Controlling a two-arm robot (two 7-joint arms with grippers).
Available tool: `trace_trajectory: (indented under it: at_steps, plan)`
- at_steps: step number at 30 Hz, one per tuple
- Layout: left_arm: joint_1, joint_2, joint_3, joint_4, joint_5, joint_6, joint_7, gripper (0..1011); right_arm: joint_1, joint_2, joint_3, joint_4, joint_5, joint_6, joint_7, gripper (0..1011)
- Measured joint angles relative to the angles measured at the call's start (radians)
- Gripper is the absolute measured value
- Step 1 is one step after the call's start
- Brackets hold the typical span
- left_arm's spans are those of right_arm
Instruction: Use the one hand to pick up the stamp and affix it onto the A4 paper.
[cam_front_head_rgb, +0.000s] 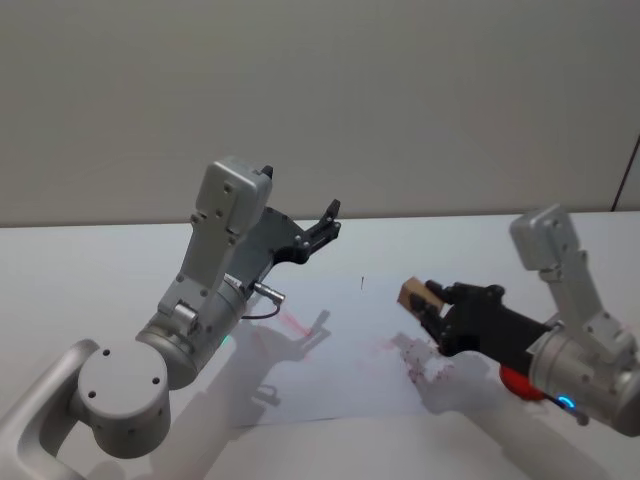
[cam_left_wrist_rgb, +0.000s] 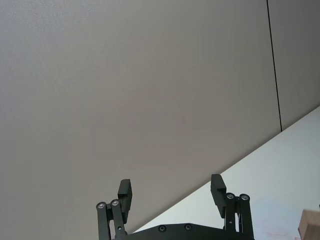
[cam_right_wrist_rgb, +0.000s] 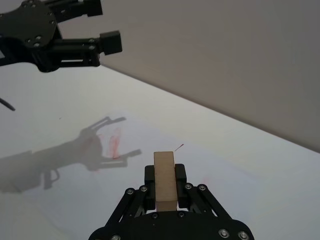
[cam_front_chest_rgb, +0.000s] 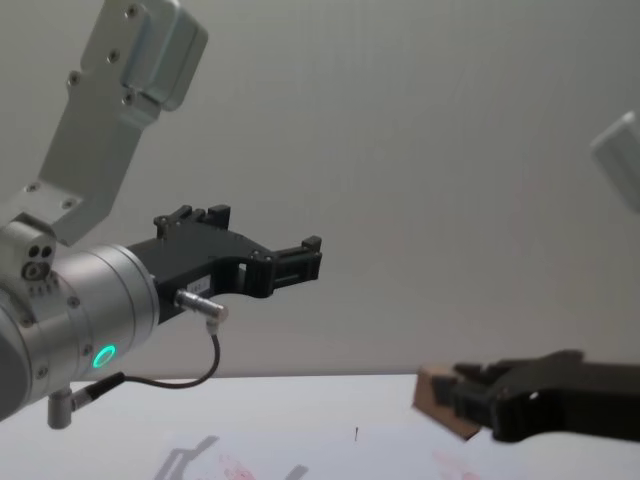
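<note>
My right gripper (cam_front_head_rgb: 428, 301) is shut on the tan wooden stamp (cam_front_head_rgb: 416, 296), holding it above the right part of the A4 paper (cam_front_head_rgb: 340, 370). The right wrist view shows the stamp (cam_right_wrist_rgb: 164, 181) clamped upright between the two black fingers (cam_right_wrist_rgb: 180, 176). The chest view has the stamp (cam_front_chest_rgb: 440, 398) and right gripper (cam_front_chest_rgb: 470, 400) low at the right, over the sheet. The paper carries red smudgy imprints (cam_front_head_rgb: 295, 325) and a tiny dark mark (cam_front_head_rgb: 362, 283). My left gripper (cam_front_head_rgb: 330, 218) is raised high over the table's far side, open and empty; its fingertips (cam_left_wrist_rgb: 216, 184) stand apart against the wall.
A red object (cam_front_head_rgb: 518, 384) lies on the table behind my right arm. The white tabletop (cam_front_head_rgb: 90, 270) extends around the sheet to a grey wall (cam_front_head_rgb: 320, 100). The left arm's shadow (cam_right_wrist_rgb: 75, 150) falls across the paper.
</note>
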Motion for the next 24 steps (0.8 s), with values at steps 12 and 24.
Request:
trace_trajectory:
  at_steps: [12,24]
  plan:
    - [0.0,0.0,0.0,0.0,0.0,0.0,0.0,1001,0.05,-0.023,-0.038,0.091,-0.07,0.095,0.121,214]
    - [0.0,0.0,0.0,0.0,0.0,0.0,0.0,1001,0.058,-0.022,-0.057,0.131,-0.114,0.133,0.158,214]
